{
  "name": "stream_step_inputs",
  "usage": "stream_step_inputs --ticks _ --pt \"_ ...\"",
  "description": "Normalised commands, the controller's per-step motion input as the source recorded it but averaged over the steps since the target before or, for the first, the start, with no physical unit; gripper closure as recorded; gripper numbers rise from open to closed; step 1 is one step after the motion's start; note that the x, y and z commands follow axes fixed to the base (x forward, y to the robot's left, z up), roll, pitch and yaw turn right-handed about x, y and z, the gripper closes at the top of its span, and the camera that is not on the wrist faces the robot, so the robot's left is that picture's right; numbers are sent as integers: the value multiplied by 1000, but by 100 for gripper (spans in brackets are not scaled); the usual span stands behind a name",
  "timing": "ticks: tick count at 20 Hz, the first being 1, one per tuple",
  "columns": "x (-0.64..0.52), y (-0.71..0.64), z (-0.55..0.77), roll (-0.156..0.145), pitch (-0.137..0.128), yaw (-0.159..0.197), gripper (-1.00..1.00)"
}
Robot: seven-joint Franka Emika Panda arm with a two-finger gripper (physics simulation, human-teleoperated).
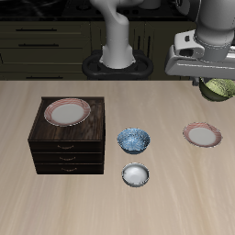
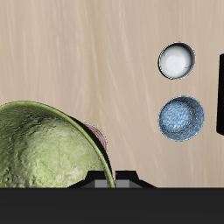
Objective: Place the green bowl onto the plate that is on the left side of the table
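Gripping the green bowl (image 2: 44, 149) by its rim, fingers closed, above the plate (image 1: 202, 134).

White arm reaching out from its base, end effector (image 1: 217, 84) raised above the table, jaws clamped shut

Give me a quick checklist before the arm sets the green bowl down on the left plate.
1. Green bowl held and off the table: ok, it hangs at the gripper.
2. Left plate bare: ok.
3. Bowl directly above that plate: ok, it hangs high over it.
4. Blue patterned bowl and white bowl clear of the plate: ok.
5. Fingers' grip on the rim: cannot tell, hidden.
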Motion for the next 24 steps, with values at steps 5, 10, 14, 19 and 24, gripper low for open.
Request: stream_step_inputs --ticks 5,10,14,19,24 --pt "-400 170 116 -39 -90 108 100" --pt "-243 114 67 14 -24 -5 100" --pt "-288 132 72 -14 -73 36 100" --pt "-298 155 44 13 -48 -7 100" --pt "-171 32 -24 -23 -40 -29 100"
